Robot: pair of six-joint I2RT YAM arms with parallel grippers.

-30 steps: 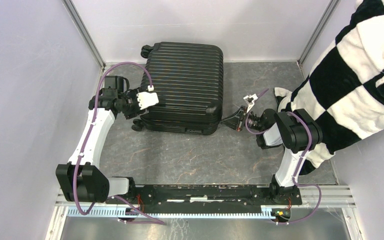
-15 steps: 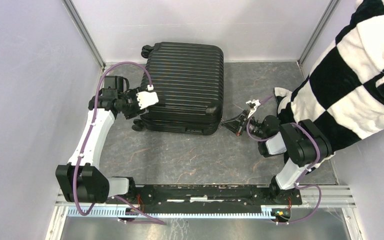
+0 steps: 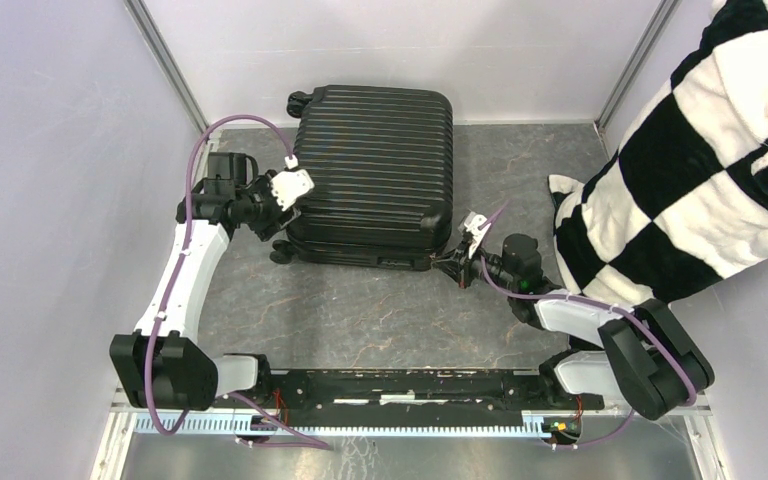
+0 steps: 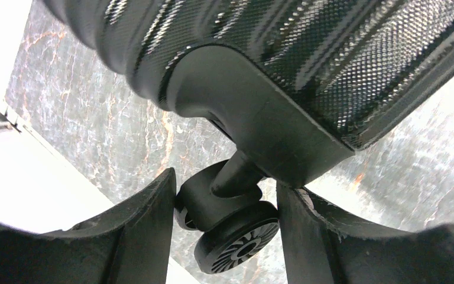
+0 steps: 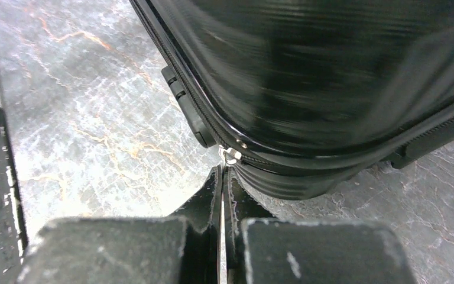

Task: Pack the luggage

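Note:
The luggage [image 3: 375,170] is a black ribbed hard-shell suitcase lying flat and zipped shut at the back of the table. My left gripper [image 3: 278,232] is at its near left corner. In the left wrist view the left gripper [image 4: 226,184] has both fingers pressed against a caster wheel [image 4: 236,236] under the shell [image 4: 284,47]. My right gripper [image 3: 448,265] is at the near right corner. The right wrist view shows that gripper [image 5: 222,177] shut on the thin metal zipper pull [image 5: 229,155] hanging from the suitcase's [image 5: 331,77] zip line.
A black-and-white checkered fabric [image 3: 700,150] hangs over the right wall and down onto the table beside the right arm. White walls close in the left, back and right. The arms' mounting rail [image 3: 400,385] runs along the near edge.
The right arm moved slightly toward the near edge at the suitcase's near right corner and shut on the zipper pull. The suitcase and the left gripper shifted slightly right.

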